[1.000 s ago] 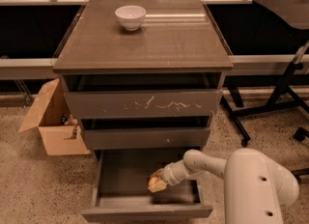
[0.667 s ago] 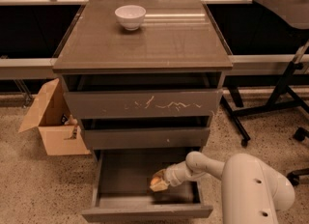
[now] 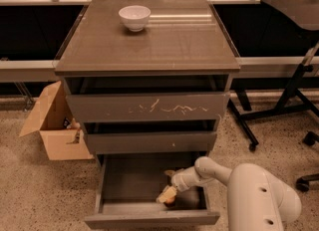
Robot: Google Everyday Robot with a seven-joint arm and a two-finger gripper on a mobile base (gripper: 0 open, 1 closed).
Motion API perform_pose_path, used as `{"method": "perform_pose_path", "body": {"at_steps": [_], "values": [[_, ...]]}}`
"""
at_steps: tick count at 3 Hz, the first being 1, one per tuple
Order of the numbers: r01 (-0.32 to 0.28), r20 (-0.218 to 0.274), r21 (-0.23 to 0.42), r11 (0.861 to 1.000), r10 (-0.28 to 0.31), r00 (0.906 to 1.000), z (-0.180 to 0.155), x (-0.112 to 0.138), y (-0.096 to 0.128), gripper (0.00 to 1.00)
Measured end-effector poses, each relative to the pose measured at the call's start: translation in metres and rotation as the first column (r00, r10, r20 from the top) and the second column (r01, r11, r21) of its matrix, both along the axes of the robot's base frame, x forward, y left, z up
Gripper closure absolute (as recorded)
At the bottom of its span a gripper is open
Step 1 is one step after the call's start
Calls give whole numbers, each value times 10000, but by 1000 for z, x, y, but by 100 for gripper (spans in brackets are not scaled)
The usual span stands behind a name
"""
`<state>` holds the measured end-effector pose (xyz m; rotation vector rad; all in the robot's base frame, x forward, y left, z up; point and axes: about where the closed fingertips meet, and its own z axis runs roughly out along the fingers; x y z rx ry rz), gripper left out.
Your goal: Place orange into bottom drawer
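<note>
The bottom drawer (image 3: pixel 119 210) of the grey-brown cabinet is pulled open, a wide shallow tray. My arm reaches into it from the lower right. My gripper (image 3: pixel 166 195) is low inside the drawer, right of its middle, near the front. It is open over the small orange (image 3: pixel 171 201), which shows just below the yellowish fingers (image 3: pixel 164 193) and sits at or just above the drawer floor. Most of the orange is hidden by the fingers.
The scratched top drawer front (image 3: pixel 149 107) and the plain middle drawer (image 3: pixel 149 142) are slightly open above. A white bowl (image 3: pixel 134 17) stands on the cabinet top. An open cardboard box (image 3: pixel 52 125) stands on the floor at left. Black chair legs (image 3: pixel 279 110) stand at right.
My gripper and the orange have shifted slightly right and toward the drawer's front, and a little lower. The drawers, the bowl and the box have not moved.
</note>
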<state>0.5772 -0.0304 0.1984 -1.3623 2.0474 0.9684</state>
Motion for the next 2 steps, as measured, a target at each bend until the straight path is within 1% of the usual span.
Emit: {"method": "perform_pose_path", "body": {"at_steps": [1,2], "values": [[274,221,774,9966,-292,9993,14,0,-12,0],[752,736,2237,9717,-937,9929,54,-3,-52,0]]}}
